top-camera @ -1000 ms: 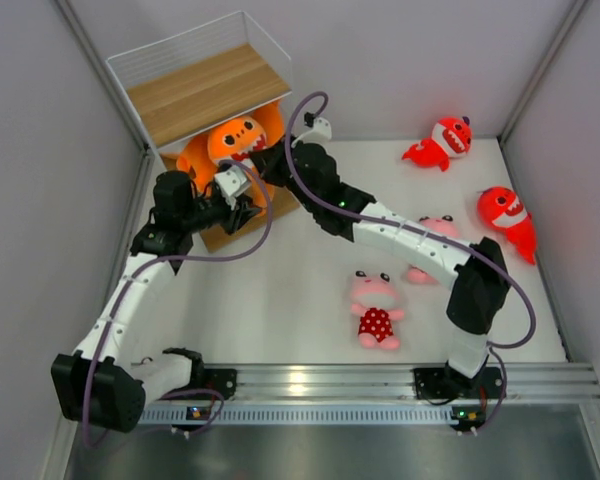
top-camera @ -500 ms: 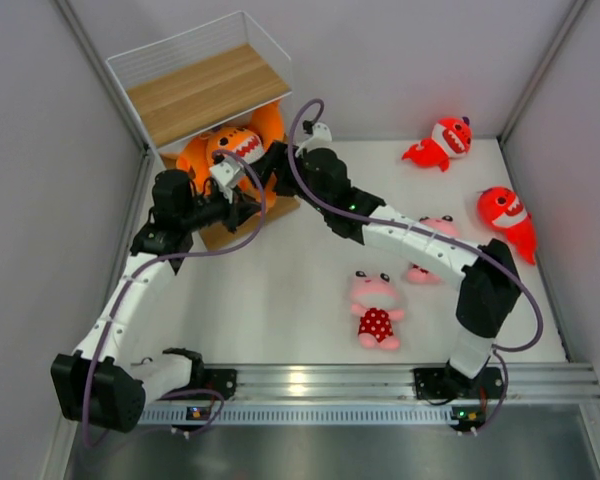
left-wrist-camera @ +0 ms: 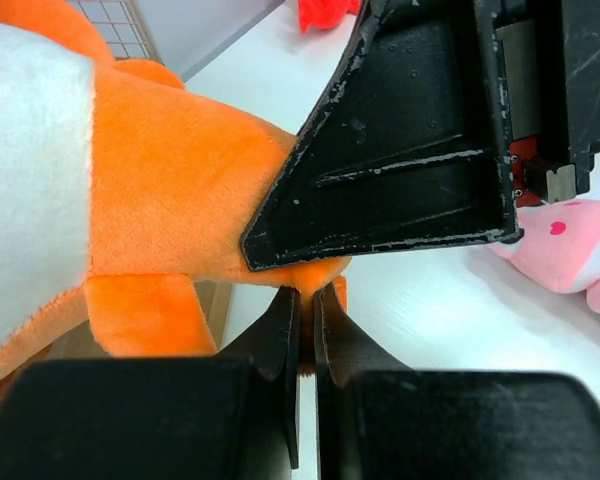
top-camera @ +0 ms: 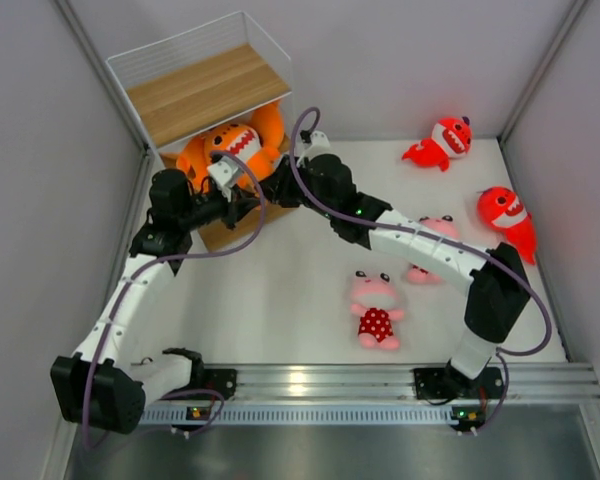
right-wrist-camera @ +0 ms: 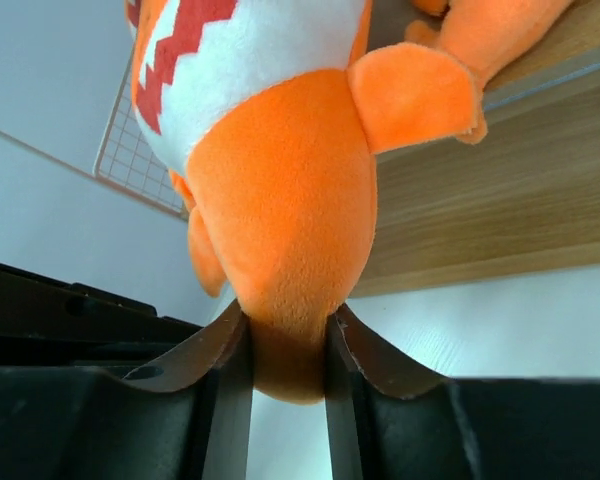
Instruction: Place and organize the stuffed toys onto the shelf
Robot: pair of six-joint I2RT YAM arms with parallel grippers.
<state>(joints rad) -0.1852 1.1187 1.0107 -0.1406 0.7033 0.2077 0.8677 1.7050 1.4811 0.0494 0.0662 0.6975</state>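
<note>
Left pincer (left-wrist-camera: 305,300) has snapped shut on the shark (left-wrist-camera: 180,200) at its tail tip; right pincer (right-wrist-camera: 288,335) beside it let go and re-clasps the tail, a regrip before shelving

The right arm (top-camera: 420,245) hides most of one pink toy (top-camera: 440,224).

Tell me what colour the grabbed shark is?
Orange shark, white and red mouth; best in the right wrist view.
</note>
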